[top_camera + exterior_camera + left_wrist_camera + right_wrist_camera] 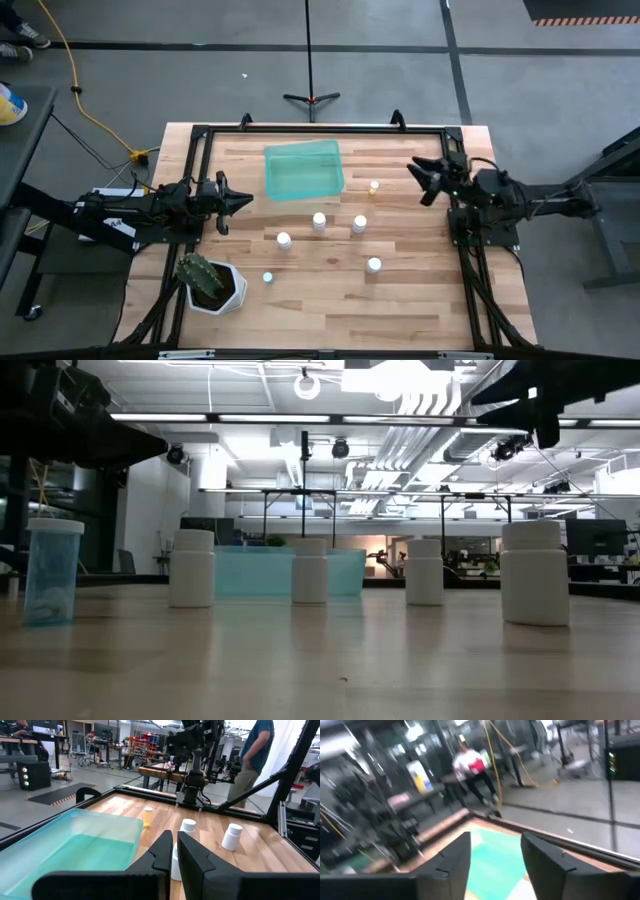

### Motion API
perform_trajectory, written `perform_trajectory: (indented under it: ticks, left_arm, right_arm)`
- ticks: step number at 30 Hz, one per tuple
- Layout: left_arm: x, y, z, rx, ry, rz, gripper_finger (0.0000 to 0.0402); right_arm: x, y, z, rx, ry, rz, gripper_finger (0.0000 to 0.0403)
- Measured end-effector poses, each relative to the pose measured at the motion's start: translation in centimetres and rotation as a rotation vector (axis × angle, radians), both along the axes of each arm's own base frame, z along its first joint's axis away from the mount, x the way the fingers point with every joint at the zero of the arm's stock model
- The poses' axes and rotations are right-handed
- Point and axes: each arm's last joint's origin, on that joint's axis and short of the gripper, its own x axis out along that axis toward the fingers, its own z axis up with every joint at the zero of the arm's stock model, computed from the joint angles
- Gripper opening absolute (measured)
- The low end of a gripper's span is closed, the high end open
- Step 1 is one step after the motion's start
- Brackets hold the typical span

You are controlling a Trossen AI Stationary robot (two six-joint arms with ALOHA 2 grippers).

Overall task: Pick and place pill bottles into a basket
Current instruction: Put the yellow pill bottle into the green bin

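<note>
- The left end effector (243, 201) is hanging over the left side of the desk (330, 300), with its two fingers pressed close together and nothing between them.
- The teal basket (304, 169) is sitting just ahead of the left end effector, a little to the far side, and it is looking bare inside.
- The right end effector (418, 178) is hanging over the right side of the desk, with its fingers spread apart and holding nothing.
- A small amber pill bottle (374, 186) is standing near the right end effector, between it and the basket.
- Three white pill bottles (319, 221) (359, 224) (284, 239) are standing in the middle of the desk, between the two end effectors and closer to the near edge than the basket.
- One more white pill bottle (374, 265) is standing near the front, well apart from the right end effector.
- A bluish clear bottle (268, 277) is standing near the front, close to the cactus pot (212, 285).
- A person (252, 755) is standing behind the desk in the left wrist view.
</note>
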Motion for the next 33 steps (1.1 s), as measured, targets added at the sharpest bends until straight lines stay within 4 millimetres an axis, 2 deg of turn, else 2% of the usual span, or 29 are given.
perform_trajectory:
  ticks: [7,12,17,28,33]
  left_arm:
    - [0.0,0.0,0.0,0.000,0.000,0.000,0.0065]
    - [0.0,0.0,0.0,0.000,0.000,0.000,0.0065]
    - [0.0,0.0,0.0,0.000,0.000,0.000,0.0065]
    - [0.0,0.0,0.0,-0.001,0.000,0.000,0.0065]
    - [0.0,0.0,0.0,-0.001,0.000,0.000,0.0065]
  right_arm:
    - [3.4,0.0,1.9,-0.016,0.174,-0.035,0.0206]
    - [6.1,0.2,1.6,-0.046,0.318,-0.005,0.0217]
    - [7.8,0.0,0.1,0.001,0.403,0.020,0.0220]
    - [10.3,-2.0,-4.3,0.054,0.663,-0.049,0.0221]
    - [11.3,-3.1,-6.0,0.120,0.724,0.018,0.0221]
